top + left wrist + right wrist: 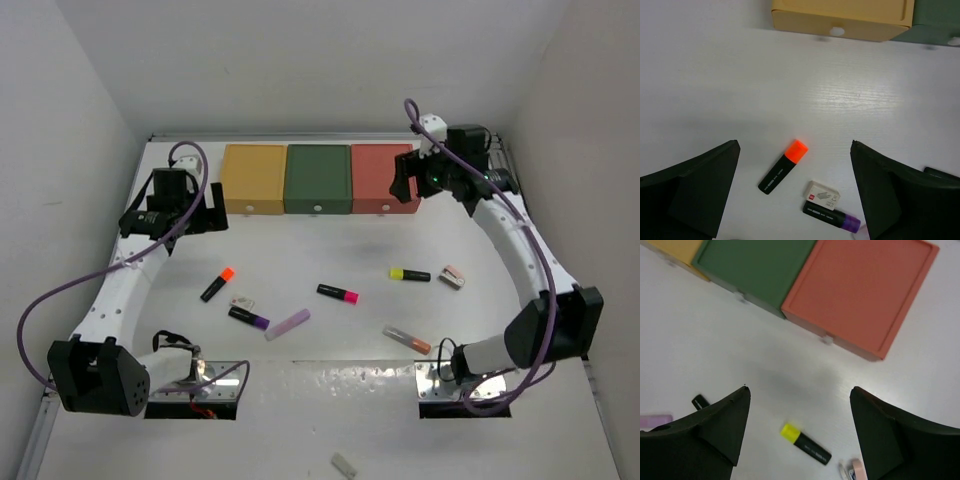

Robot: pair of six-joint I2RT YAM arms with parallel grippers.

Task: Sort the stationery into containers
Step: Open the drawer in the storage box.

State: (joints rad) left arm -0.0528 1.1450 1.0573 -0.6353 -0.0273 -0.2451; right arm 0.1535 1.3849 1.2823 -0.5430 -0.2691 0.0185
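Note:
Three containers stand in a row at the back: mustard yellow (254, 178), dark green (318, 178), salmon red (383, 178). Stationery lies loose mid-table: an orange-capped marker (217, 284), a small eraser (242, 302), a purple-capped marker (248, 318), a lilac stick (287, 324), a pink-capped marker (338, 293), a yellow-capped marker (410, 274), another eraser (452, 277) and a clear orange-tipped tube (407, 340). My left gripper (794, 143) hovers open above the orange-capped marker (782, 167). My right gripper (800, 388) is open, raised before the red container (860, 290), above the yellow-capped marker (805, 443).
A pale stub (344, 465) lies at the near edge between the arm bases. White walls enclose the table on three sides. The left wrist view also shows the eraser (823, 193) against the purple-capped marker (832, 216), with the yellow container (842, 15) ahead.

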